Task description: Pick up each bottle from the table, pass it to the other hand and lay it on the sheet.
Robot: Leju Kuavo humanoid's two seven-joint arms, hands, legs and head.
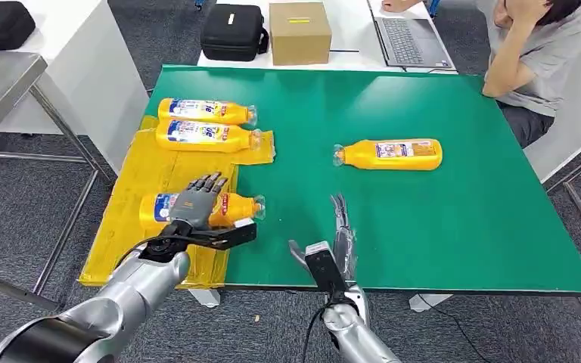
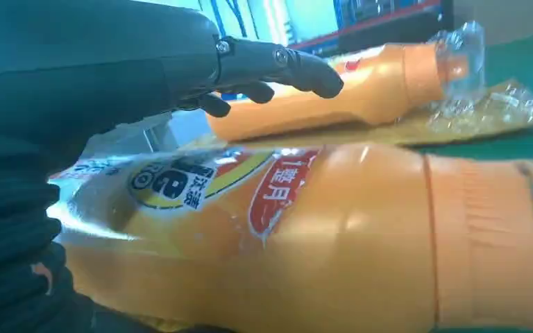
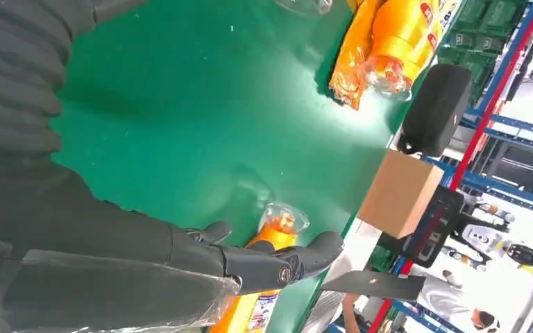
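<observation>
Nearest the robot, the left hand (image 1: 197, 198) rests over the near bottle (image 1: 234, 206), which lies on the yellow sheet (image 1: 132, 227) with its long axis across the table and its cap toward the middle; the left wrist view shows the fingers (image 2: 298, 68) stretched out above the bottle rather than wrapped round it, so I judge it released. The right hand (image 1: 340, 234) hovers empty over the green table (image 1: 461, 219), fingers straight and apart, pointing away from the robot. Beyond and to its right lies the last bottle (image 1: 393, 153), off the sheet, long axis crosswise, cap toward the sheet, so the right hand is nearer. Farthest on the sheet, two bottles (image 1: 204, 125) lie side by side.
</observation>
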